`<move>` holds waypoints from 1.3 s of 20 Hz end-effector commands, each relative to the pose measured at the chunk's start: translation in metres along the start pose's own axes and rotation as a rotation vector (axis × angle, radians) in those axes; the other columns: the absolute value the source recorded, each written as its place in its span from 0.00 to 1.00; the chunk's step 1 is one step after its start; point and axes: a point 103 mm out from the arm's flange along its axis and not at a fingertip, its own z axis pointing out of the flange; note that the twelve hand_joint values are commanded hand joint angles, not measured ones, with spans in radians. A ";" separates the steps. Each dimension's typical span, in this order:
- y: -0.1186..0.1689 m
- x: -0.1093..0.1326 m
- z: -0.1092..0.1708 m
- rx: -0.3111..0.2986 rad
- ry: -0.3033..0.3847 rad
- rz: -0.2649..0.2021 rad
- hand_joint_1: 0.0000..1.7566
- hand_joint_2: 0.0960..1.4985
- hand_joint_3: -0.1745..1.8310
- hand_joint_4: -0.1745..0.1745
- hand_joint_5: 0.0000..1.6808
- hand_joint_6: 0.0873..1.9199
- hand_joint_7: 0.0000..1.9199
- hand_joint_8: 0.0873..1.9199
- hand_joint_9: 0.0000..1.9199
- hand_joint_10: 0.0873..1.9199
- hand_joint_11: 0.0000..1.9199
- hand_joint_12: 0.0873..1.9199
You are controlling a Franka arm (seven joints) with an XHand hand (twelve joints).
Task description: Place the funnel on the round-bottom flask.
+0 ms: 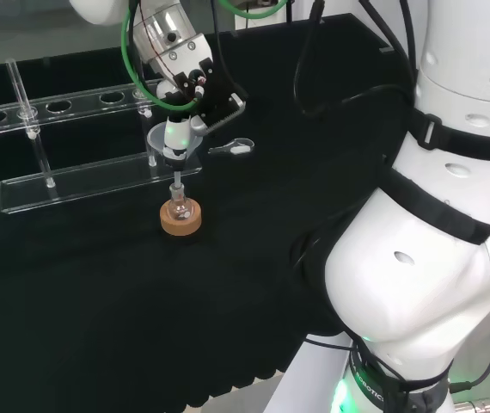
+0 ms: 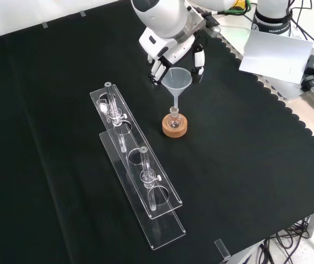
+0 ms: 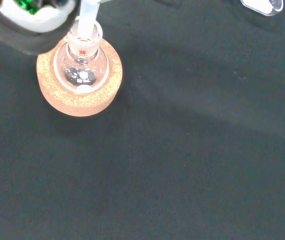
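Black cloth (image 2: 63,110); funnel (image 2: 177,81) pinched in hand (image 2: 171,52), stem in flask (image 2: 174,117).

The cork ring (image 3: 80,85) is speckled tan, the cloth (image 2: 47,137) plain black. The flask (image 3: 82,70) is clear, with what seems red print on its neck.

Bench (image 2: 63,82) w/ black cloth (image 2: 245,165). Directly on cloth: cork ring (image 2: 176,125) near centre in front view, carrying flask (image 2: 174,116); long clear rack (image 2: 137,181) to its left in front view, w/ glass tubes upright in its holes. Head view: rack (image 1: 73,176) lies beyond ring (image 1: 180,218); small clear piece (image 1: 232,148) on cloth to right of rack, kind unclear.
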 end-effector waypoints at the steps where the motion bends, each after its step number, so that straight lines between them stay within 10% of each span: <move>1: 0.003 0.003 0.002 0.001 0.003 -0.003 0.54 0.47 0.36 0.59 0.59 0.26 0.39 0.32 0.63 0.06 0.44 0.52; 26: 0.016 0.006 0.011 0.026 -0.004 -0.022 0.54 0.47 0.36 0.59 0.59 0.27 0.39 0.32 0.63 0.07 0.44 0.53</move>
